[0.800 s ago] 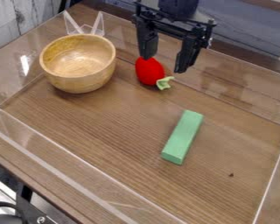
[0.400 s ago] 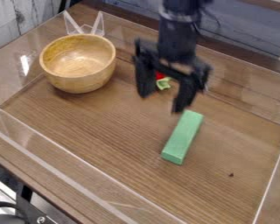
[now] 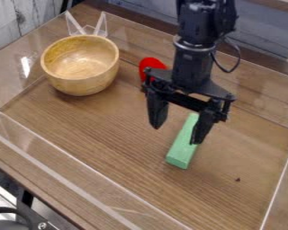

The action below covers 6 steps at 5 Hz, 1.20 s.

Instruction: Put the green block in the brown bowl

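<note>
Smooth wooden bowl (image 3: 80, 65), matt green block (image 3: 183, 150) (wood-grain table (image 3: 86, 135)).

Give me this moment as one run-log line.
hand: open, pointing down over green block | block: flat on table, ungrasped | brown bowl: empty | phase: approach

A dark brown wooden table (image 3: 98, 135) is filling most of the view. Clear plastic walls (image 3: 62, 166) are standing around its edges, and light is reflecting on them. Behind, a grey surface (image 3: 261, 27) is showing, blurred.
</note>
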Available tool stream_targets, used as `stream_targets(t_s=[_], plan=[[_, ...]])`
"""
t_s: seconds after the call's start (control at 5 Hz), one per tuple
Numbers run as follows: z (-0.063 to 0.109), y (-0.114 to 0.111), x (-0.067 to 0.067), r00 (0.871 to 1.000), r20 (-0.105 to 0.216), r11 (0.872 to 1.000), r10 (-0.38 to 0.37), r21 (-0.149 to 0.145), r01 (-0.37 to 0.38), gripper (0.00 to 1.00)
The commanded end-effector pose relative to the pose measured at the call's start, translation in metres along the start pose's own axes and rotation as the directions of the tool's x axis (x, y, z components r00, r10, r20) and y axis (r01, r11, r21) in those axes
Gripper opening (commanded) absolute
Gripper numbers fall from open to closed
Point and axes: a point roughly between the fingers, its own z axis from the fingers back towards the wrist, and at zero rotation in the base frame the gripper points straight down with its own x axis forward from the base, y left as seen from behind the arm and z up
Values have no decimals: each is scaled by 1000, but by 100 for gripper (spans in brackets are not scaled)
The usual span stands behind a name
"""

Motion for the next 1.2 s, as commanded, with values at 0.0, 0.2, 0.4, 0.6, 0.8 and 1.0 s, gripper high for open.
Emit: stream_targets(t_s=[0.0, 0.2, 0.4, 0.6, 0.8, 1.0], plan=[[1, 3, -1, 999, 45, 1000, -4, -16, 4, 100], [-10, 6, -2, 999, 53, 1000, -10, -18, 11, 100], [-20, 11, 4, 997, 77, 999, -27, -23, 29, 100], [-28, 17, 11, 995, 89, 999, -41, -22, 43, 100], [-35, 20, 16, 994, 97, 998, -54, -21, 56, 100], [-44, 11, 28, 993, 104, 998, -59, -19, 62, 100]])
